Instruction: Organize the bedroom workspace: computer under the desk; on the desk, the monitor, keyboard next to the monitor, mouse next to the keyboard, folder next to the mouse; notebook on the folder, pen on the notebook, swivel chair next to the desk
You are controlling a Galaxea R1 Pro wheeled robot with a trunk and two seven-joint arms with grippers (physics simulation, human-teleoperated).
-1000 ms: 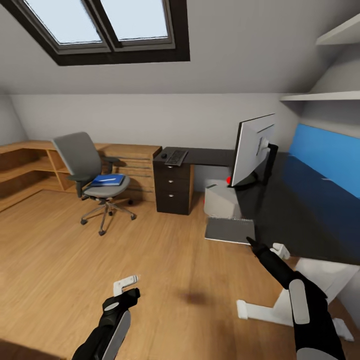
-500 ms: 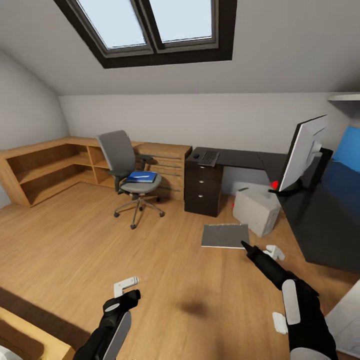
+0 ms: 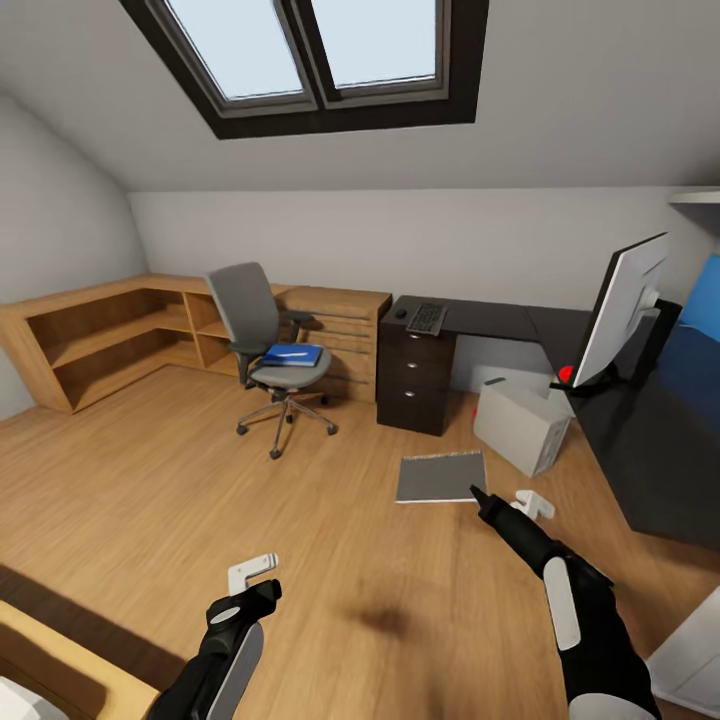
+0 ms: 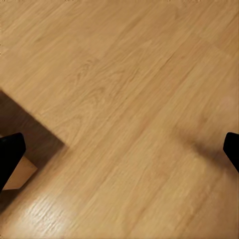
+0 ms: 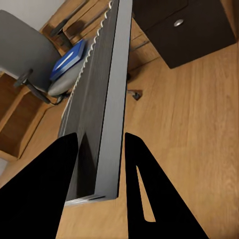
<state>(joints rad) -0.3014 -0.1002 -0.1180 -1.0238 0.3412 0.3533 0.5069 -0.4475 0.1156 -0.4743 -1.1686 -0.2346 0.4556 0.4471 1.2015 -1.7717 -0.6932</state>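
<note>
Just swung the view left again, so the chair (image 3: 272, 350) with the folder (image 3: 290, 354) on its seat sits nearer centre. My right gripper (image 5: 102, 164) is clamped on the notebook (image 3: 440, 476), carried over the floor; the left gripper (image 3: 252, 572) hangs wide and empty. Folder has to reach the bench (image 3: 500, 320) first, I reckon.
</note>
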